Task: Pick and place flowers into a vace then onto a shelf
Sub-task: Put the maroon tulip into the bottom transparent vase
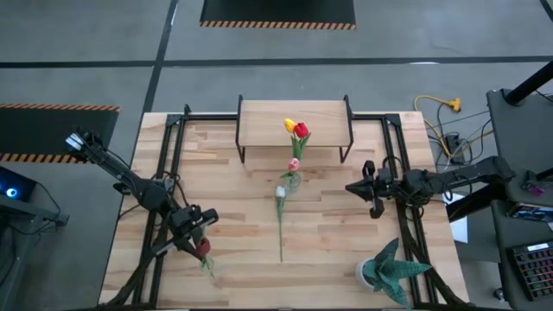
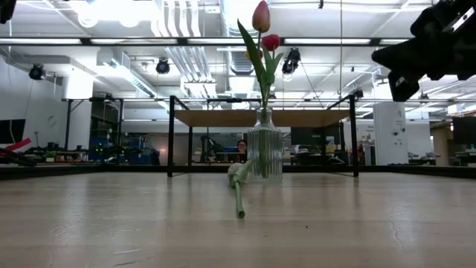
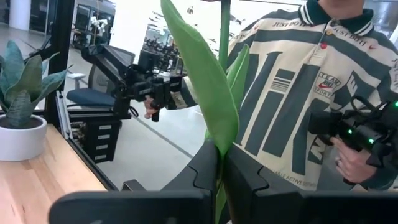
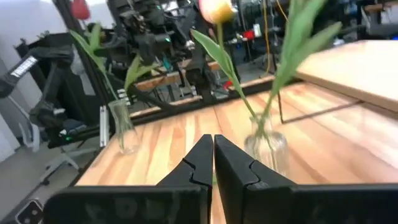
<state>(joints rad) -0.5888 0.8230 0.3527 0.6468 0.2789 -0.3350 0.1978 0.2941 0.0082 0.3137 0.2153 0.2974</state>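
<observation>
We are seeing a grey concrete floor [image 1: 363, 73] lying around the plank surface [image 1: 233, 216], with hazard-striped black mats [image 1: 276, 12] at the frame's top and left edges. Ceiling lights [image 2: 111, 9] are glowing over ducts, and a yellow cable [image 1: 436, 105] is curling at upper right.

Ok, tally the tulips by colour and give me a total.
Yellow tulip: 1
Red tulip: 1
Pink tulip: 1
White tulip: 1
Dark red tulip, in the jaws of the left gripper: 1
Total: 5
</observation>
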